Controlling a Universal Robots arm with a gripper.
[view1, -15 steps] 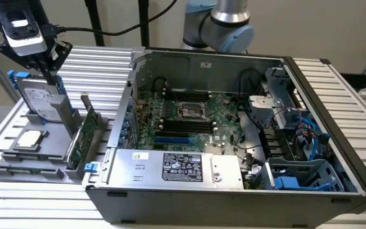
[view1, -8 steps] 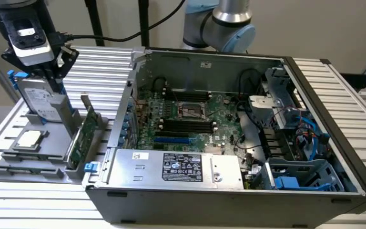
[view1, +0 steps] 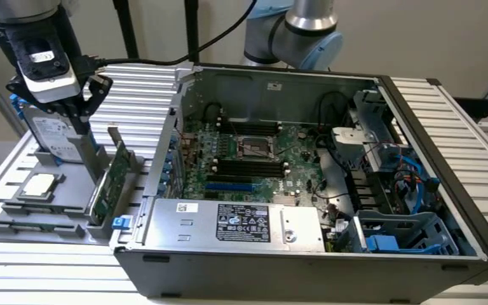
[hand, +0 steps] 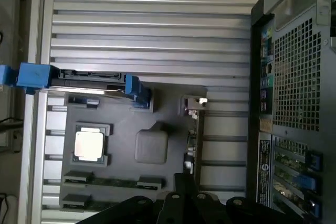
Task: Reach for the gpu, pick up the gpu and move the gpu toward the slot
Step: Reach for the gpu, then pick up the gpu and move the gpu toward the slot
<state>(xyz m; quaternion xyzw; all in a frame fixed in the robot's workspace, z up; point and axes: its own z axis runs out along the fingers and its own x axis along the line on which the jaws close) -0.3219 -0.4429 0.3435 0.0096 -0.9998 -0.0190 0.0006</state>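
Note:
The gpu (view1: 112, 181) is a thin green card standing on edge in a grey holder tray (view1: 23, 219), just outside the open computer case. In the wrist view the gpu (hand: 195, 142) is a dark edge-on strip with its silver bracket (hand: 193, 102) at one end. My gripper (view1: 79, 132) hangs above the tray, beside the hard drive and a little to the exterior view's left of the card, touching nothing. Its fingers (hand: 182, 181) are shut with nothing held. Blue and black expansion slots (view1: 231, 187) lie on the motherboard inside the case.
A silver hard drive with blue rails (view1: 53, 133) stands in the tray close behind the fingers. A square processor chip (view1: 40, 185) lies flat there too. The open computer case (view1: 447, 254) sits to the exterior view's right, its silver power supply (view1: 236, 222) by the near wall.

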